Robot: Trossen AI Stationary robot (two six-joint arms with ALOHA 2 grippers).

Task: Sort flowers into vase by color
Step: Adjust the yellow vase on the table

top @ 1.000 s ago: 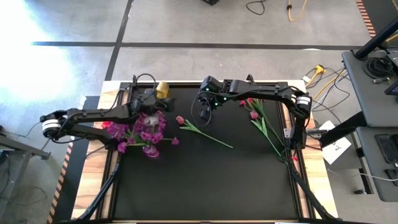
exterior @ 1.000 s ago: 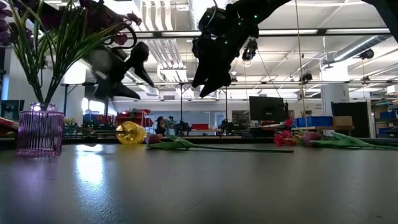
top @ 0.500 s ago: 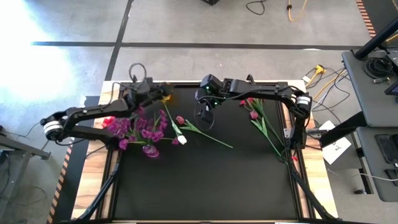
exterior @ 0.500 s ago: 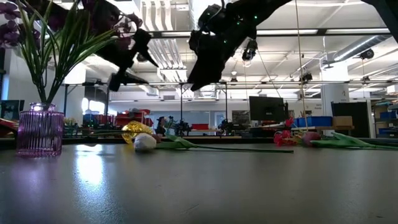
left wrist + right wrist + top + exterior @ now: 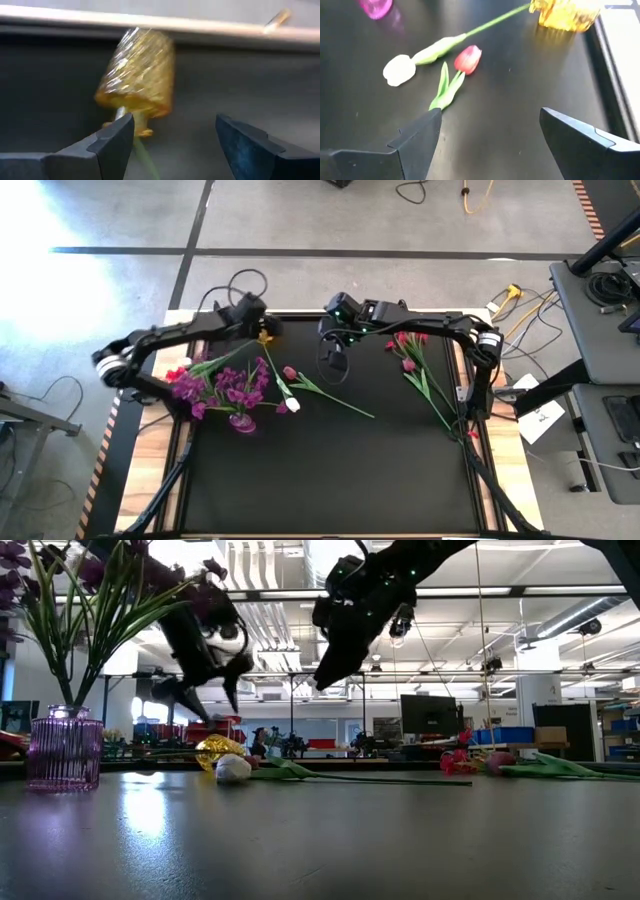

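Two arms over the black desk (image 5: 330, 470), both claws empty.

Desk: fills the centre of the high view, wooden rim around it.

Purple vase (image 5: 64, 748): stands at far left of the low view; in the high view it sits left of centre with the purple bunches (image 5: 225, 388) in it, sprays fanning out. That colour looks sorted.

Red-pink bunches (image 5: 408, 358): lie flat at centre right of the high view, stems running toward the lower right. Not yet in any vase.

Yellow vase (image 5: 137, 75): lies on its side near the upper desk edge, a green stem leading out of its mouth.

Left claw (image 5: 172, 142): upper left of the high view, just short of the yellow vase, fingers spread apart, nothing between them.

Right claw (image 5: 487, 137): upper centre of the high view, raised off the desk, fingers spread, nothing held.

White tulip (image 5: 400, 70): flat on the desk, head near the middle, its stem running back to the yellow vase.

Pink bud (image 5: 468, 58): flat, just beside the tulip head.

Step in hand, my judgement: picking up the yellow vase. Next move: bring my left claw to the yellow vase and close on it.
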